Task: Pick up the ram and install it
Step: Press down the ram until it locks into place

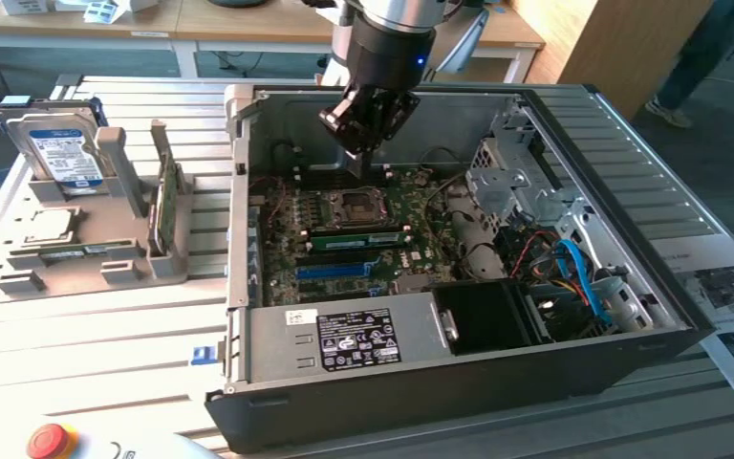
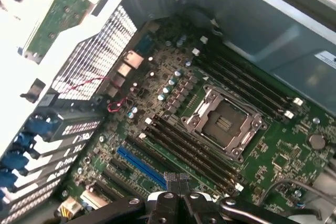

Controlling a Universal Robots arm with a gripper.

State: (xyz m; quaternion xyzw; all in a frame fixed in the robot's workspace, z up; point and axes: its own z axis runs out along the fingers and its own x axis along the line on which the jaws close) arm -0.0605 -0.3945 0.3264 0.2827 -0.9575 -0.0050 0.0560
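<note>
Above the open computer case [image 1: 469,392], in the upper middle of the exterior view: the end effector [image 1: 364,153], shut tight. Nothing between the fingertips [image 2: 185,184] in the wrist view, just the two tips pressed together. No touching of the board [image 1: 399,206] below; hanging well above it, near the back wall of the case.

In the middle of the frame, just under the square metal socket [image 1: 345,204]: a long green stick [image 1: 360,239] standing on its edge in a slot. Looks like the ram, though hard to be sure. Lying long ways across the board, close beside the socket, not touching the end effector.

On the exterior view's left, on the bench [image 1: 87,344]: a grey tray [image 1: 87,277] with a silver hard drive [image 1: 61,153] standing at the back and a taller green card [image 1: 163,196] standing near the case. Also a thin flat piece [image 1: 80,251] lying low at the front of the tray; cannot tell what it is.

How far along, as a guess: picking up looks done, and putting in looks done or nearly done, with the stick in its slot and nothing in the grip. Cannot tell whether the stick is pushed all the way down or whether the little clips at its ends are closed.
</note>
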